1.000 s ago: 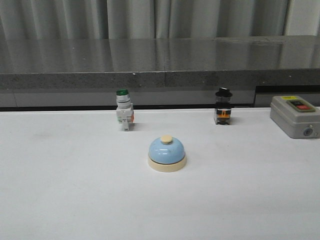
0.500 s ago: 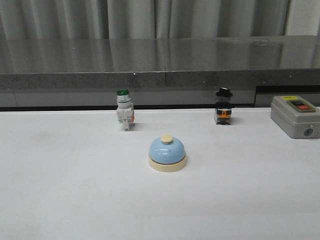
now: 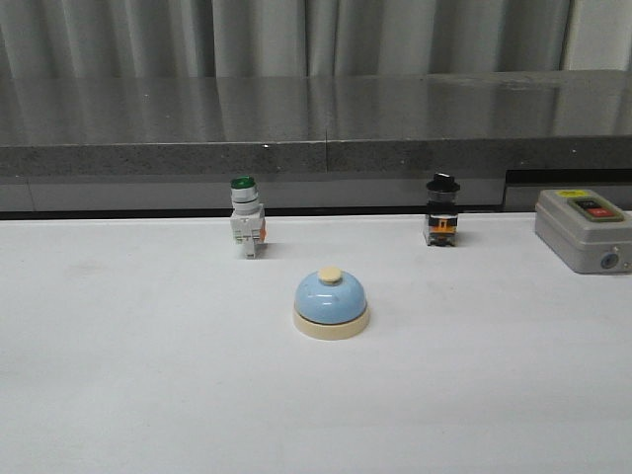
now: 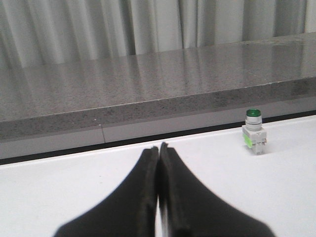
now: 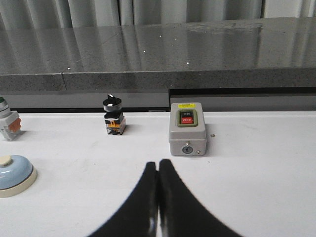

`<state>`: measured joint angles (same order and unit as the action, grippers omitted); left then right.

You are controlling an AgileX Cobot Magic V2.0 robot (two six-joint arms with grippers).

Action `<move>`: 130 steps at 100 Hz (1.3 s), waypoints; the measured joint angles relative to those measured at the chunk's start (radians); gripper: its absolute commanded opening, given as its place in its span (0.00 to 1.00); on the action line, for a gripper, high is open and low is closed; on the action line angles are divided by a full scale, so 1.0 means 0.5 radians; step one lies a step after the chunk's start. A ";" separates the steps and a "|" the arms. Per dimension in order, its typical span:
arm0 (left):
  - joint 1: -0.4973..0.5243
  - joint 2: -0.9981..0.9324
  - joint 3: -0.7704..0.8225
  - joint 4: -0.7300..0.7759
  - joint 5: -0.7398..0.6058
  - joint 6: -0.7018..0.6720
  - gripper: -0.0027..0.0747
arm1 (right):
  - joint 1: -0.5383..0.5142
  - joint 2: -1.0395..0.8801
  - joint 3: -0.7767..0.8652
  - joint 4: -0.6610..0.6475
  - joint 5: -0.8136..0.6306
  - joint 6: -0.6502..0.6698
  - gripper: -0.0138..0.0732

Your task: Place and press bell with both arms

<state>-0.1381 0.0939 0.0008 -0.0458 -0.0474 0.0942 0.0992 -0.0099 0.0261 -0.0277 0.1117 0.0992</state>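
Observation:
The light-blue bell with a cream base and cream button stands upright in the middle of the white table, untouched. It also shows at the edge of the right wrist view. Neither arm shows in the front view. My left gripper is shut and empty over bare table, with the bell out of its view. My right gripper is shut and empty, well to the right of the bell.
A white push-button with a green cap stands behind the bell to the left. A black selector switch stands behind it to the right. A grey switch box sits at the far right. A grey stone ledge runs along the back.

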 measured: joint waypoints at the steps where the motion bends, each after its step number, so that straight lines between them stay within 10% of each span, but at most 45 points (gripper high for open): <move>1: 0.014 -0.010 0.000 0.000 -0.009 0.000 0.01 | 0.000 0.000 0.000 0.000 0.000 0.000 0.09; 130: 0.234 -0.196 0.000 0.000 0.095 0.000 0.01 | 0.000 -0.003 0.000 0.000 0.000 0.000 0.09</move>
<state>-0.0212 -0.0042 0.0008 -0.0458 0.0000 0.0942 0.0992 -0.0114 0.0261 -0.0277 0.1117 0.0992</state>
